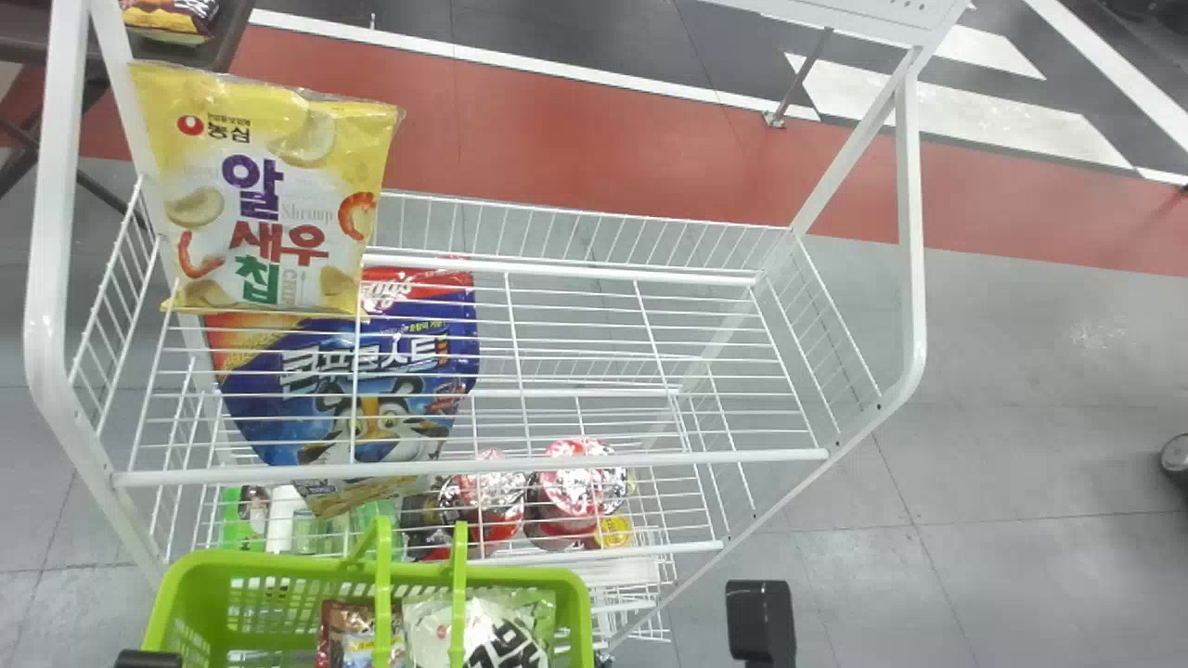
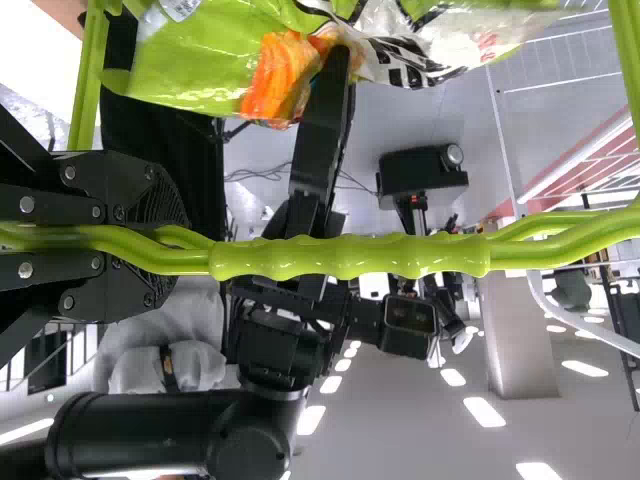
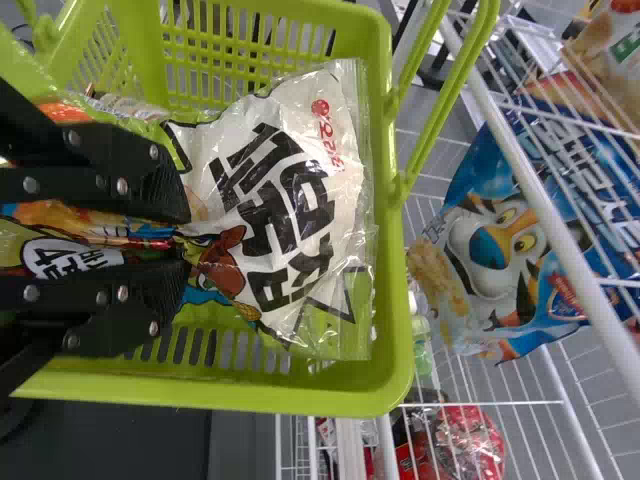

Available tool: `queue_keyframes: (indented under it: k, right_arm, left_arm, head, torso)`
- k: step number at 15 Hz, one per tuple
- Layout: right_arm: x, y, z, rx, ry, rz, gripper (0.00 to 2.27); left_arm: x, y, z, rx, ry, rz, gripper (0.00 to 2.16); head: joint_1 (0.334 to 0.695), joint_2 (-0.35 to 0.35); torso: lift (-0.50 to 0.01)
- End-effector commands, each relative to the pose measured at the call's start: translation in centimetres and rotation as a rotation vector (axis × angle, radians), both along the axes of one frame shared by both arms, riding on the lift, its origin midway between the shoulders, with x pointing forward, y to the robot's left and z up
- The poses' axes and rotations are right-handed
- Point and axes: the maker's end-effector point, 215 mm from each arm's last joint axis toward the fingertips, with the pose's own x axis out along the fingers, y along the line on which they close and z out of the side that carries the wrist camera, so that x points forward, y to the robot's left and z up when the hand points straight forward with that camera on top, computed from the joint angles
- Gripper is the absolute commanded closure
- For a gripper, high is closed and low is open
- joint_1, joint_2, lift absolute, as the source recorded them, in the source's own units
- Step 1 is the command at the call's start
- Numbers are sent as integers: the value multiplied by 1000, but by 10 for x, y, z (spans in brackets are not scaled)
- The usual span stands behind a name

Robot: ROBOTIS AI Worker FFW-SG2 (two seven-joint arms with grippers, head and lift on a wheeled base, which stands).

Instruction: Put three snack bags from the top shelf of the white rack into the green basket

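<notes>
One yellow bag (image 1: 264, 195) stands upright lengthwise, facing the robot; the left gripper (image 2: 178, 238) clamps the handle (image 2: 350, 257).

the green basket (image 3: 396, 300) is smooth plastic, the snack bag (image 3: 322, 150) glossy (crinkled).

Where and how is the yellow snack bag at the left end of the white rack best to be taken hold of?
I would pinch the yellow snack bag by its top seam, coming from above with one finger before it and one behind. The bag looks upright, the seam looks flat and thin, and its left edge is near the rack's post, so right of the middle seems safer.
</notes>
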Motion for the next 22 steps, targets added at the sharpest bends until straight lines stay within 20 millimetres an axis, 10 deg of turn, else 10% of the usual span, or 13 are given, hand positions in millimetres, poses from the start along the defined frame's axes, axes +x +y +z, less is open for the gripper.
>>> queue_keyframes:
  k: [1, 7, 12, 22]
  right_arm:
    - [5, -4, 13, 0, -28, -7, 49]
    - [54, -28, 58, 5, -254, -66, 60]
    - [144, -58, 195, -172, -967, -172, 60]
    - [145, -30, 173, -319, -898, -287, 66]
  left_arm:
    - [0, 2, 0, 2, 1, 0, 2152]
    - [-2, 1, 1, 0, 0, -2, 2152]
    - [-4, 0, 0, 0, 5, -4, 2152]
    - [-6, 2, -3, -6, 5, 8, 2152]
  head:
    - [695, -350]
    - [695, -350]
    - [695, -350]
    - [695, -350]
  torso:
    - [0]
    - [0]
    - [0]
    - [0]
